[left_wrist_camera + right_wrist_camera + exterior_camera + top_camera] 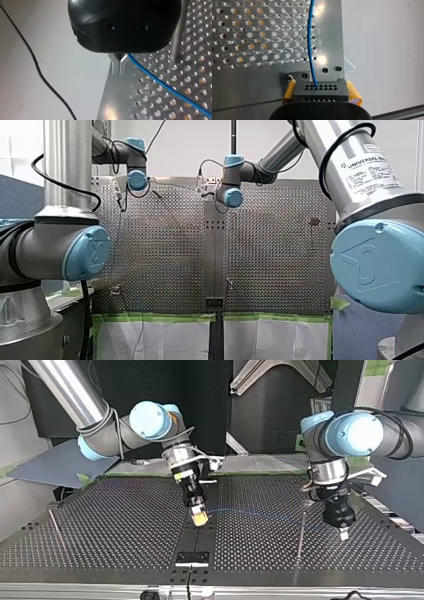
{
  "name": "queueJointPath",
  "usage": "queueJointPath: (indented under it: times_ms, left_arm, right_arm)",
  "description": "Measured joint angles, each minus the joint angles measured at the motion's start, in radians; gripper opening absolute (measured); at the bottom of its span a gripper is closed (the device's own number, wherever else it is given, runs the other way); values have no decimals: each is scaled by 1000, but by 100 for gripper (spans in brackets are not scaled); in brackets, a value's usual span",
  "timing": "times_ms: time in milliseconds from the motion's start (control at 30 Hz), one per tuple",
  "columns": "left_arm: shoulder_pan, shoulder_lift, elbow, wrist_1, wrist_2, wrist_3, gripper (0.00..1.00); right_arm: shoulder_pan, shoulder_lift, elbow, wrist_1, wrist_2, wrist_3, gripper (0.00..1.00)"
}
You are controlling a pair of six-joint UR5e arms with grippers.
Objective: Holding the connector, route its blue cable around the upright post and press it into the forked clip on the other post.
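- Blue cable [310,37], thin and limp, runs low over the perforated table [115,525] from the connector [320,90] toward three o'clock in the top view; it looks light and would likely sag or snag unless kept gently taut
- Black and rigid, the connector is a small block with rows of holes and is the sound place to hold; pulling on the wire itself would strain the spot where it enters the block
- Right gripper [199,518] is clamped on the connector, yellow pads at nine and three o'clock of it in the right wrist view
- Left gripper [119,70] has its metal fingers drawn together; the cable comes out right beside them; whether it is pinched does not show
- Upright post [300,540] stands between the two grippers, at three o'clock of the right one; a second thin post [55,527] stands well apart at nine o'clock; the forked clip cannot be made out
- Table edge lies just beside each gripper in the wrist views; open plate lies toward the middle, so I judge swings should stay inboard
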Motion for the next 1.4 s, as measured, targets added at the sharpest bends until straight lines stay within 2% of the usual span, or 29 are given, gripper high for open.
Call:
queueJointPath:
  times_ms: [233,433,733,1033,1400]
  left_arm:
    - [45,-42,9,10,58,-5,0]
    - [64,-70,30,5,91,-8,0]
    - [86,-135,64,-3,146,-9,0]
    - [104,-174,69,-1,176,-12,0]
    - [109,-233,84,-2,232,-25,0]
  right_arm:
    - [1,20,-29,14,-1,1,0]
    - [9,54,-62,31,-1,1,0]
    - [10,79,-80,34,6,1,0]
    - [6,94,-81,27,48,-1,0]
    - [4,139,-81,29,72,-6,0]
